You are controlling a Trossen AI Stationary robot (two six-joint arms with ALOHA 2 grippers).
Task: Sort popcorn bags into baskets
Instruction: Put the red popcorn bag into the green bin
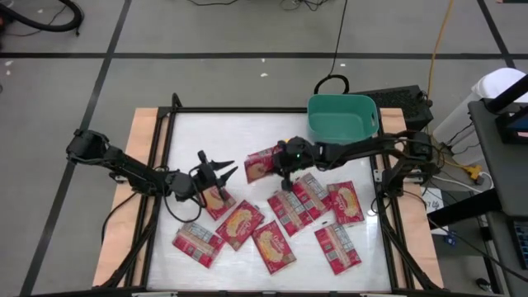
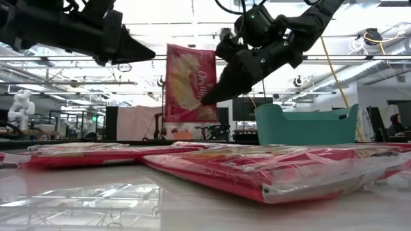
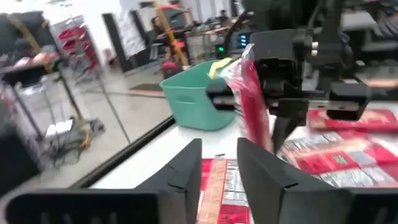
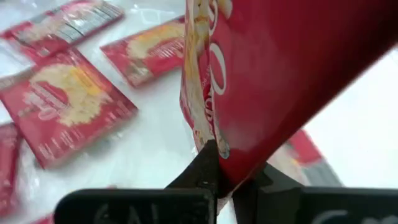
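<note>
My right gripper is shut on a red popcorn bag and holds it above the middle of the table. The bag also shows in the low view and, edge-on, in the left wrist view. My left gripper is open and empty, well above a packet that lies flat on the table with its printed panel up. The teal basket stands at the table's far right. Several more packets lie flat across the near half. My right gripper pinches the bag's edge between its two fingers, near one end of the bag. The fingers come slanting down from the table's right side. The bag stands roughly upright on edge, lifted clear of the table.
Packets lie at the near left, the near middle and the near right, with a cluster under my right arm. A black box sits behind the basket. The table's frame rail runs along its left side.
</note>
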